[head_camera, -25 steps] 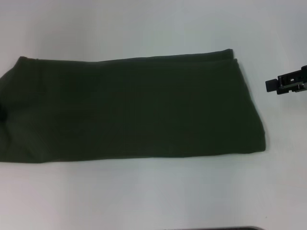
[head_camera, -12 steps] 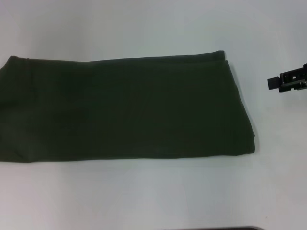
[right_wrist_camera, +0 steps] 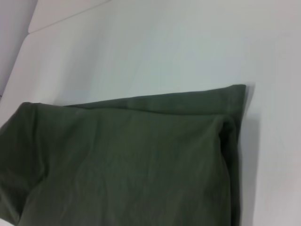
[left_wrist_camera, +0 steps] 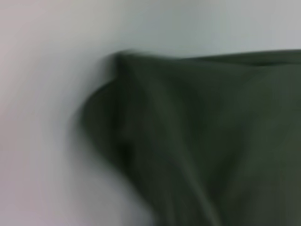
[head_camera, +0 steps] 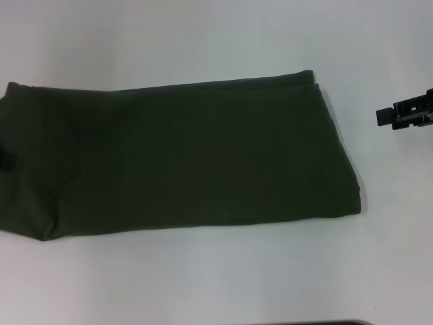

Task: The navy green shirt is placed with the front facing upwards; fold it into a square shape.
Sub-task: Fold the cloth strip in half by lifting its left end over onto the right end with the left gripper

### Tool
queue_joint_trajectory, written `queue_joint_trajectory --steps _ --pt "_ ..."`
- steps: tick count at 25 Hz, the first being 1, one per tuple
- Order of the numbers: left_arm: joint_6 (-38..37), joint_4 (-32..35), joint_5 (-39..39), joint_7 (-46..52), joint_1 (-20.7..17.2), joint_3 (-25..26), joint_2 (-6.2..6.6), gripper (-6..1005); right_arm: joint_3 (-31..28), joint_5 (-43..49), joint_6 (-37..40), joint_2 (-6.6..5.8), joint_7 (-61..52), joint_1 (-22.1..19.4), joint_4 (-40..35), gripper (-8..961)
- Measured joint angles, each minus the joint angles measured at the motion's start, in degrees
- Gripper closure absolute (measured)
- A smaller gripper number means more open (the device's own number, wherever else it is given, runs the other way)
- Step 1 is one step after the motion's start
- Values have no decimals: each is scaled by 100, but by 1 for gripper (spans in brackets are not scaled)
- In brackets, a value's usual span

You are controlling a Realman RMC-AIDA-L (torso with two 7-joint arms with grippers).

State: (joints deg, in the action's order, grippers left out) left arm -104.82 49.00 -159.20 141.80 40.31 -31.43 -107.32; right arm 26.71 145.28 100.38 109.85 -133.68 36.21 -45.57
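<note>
Jaw state cannot be told for either gripper. Head view: the shirt (head_camera: 183,156) is laid on the table (head_camera: 216,277) as a long band; the right gripper (head_camera: 406,115) is held apart. Wrist views: a lifted left end suggests the final crosswise fold remains.

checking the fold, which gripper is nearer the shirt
Left: a dark bit of it at the shirt's left end. Right gripper hangs off its right edge, apart.

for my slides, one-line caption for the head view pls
Green shirt folded into a long band on the white table, right gripper off to its right, clear of the cloth.
</note>
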Motion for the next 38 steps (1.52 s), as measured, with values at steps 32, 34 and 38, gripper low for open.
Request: queue_joint_trajectory --steps 32,34,38 --pt "1089 -1668 2122 -355 1352 -227 -1657 928 45 0 -10 93 66 36 14 384" --pt "1311 -1863 2203 -383 1384 -321 -1660 928 44 0 -10 105 69 33 14 384" --pt "1724 -2256 2452 -450 1489 -601 -1683 927 44 0 -11 110 71 34 14 384"
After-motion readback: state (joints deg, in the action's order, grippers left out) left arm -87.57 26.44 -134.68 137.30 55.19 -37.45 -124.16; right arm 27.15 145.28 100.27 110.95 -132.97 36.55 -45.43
